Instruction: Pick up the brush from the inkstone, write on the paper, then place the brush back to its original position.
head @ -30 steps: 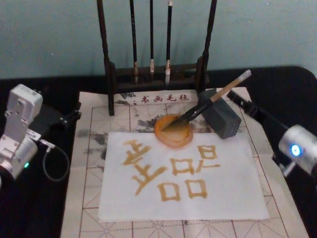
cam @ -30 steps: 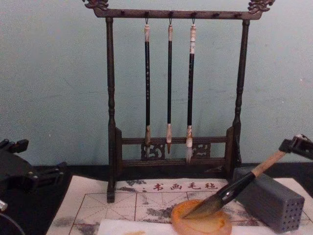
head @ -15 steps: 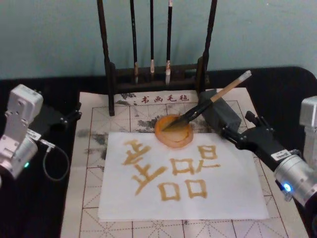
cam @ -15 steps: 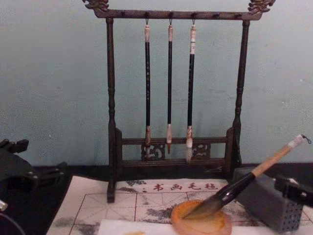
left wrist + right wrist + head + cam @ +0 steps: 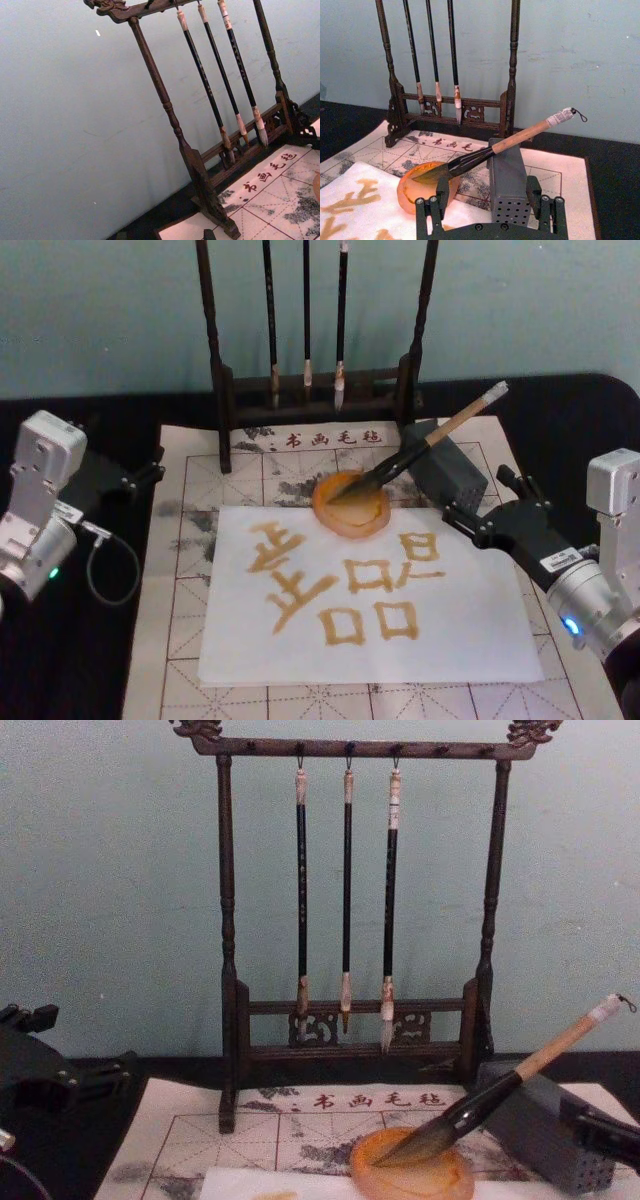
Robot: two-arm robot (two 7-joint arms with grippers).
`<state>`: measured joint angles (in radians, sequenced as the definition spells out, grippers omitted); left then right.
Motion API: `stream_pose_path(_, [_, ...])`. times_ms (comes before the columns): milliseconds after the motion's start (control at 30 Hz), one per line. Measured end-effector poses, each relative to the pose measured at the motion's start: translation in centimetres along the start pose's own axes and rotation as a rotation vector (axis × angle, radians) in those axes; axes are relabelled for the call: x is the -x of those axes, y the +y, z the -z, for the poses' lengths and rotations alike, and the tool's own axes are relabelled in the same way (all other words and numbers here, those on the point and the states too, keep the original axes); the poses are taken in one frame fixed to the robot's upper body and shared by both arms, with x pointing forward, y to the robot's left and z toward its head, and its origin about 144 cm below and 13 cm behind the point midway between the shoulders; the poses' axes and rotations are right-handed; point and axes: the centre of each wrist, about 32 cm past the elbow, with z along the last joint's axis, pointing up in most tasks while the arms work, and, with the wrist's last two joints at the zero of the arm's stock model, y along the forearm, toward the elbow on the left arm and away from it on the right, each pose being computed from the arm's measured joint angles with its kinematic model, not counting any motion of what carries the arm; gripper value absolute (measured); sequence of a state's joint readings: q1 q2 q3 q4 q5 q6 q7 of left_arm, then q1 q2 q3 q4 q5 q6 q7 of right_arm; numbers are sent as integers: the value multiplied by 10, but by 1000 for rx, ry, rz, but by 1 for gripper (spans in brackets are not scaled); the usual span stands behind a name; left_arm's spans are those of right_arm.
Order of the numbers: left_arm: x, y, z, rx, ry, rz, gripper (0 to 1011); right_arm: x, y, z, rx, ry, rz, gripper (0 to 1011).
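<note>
From the head view, the brush [image 5: 425, 445] is seen lying tip-down in the inkstone [image 5: 350, 504], its handle propped on a grey block [image 5: 447, 468] and slanting up toward the right; the written paper [image 5: 370, 590] lies just in front. The right gripper [image 5: 485, 510] is held near the block with fingers spread wide and empty, nearer than the parked left gripper [image 5: 140, 477], whose fingers are also wide open and empty. In the right wrist view, the brush [image 5: 495, 147] lies ahead of the fingers [image 5: 440, 192], its long axis crossing them. In the chest view, the handle [image 5: 560, 1045] is seen rising rightward.

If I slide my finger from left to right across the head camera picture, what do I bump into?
Left gripper → paper with its yellow writing → inkstone → brush leaning on the grey block → right gripper.
</note>
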<state>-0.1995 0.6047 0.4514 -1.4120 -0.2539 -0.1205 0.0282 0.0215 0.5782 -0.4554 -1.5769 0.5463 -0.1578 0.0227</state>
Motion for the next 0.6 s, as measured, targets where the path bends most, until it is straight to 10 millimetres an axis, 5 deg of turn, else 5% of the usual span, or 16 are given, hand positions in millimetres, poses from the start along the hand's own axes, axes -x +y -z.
stream_pose_path(600, [0, 0, 0, 0, 0, 0, 1001, -1, 0, -1, 3, 11, 0, 1000])
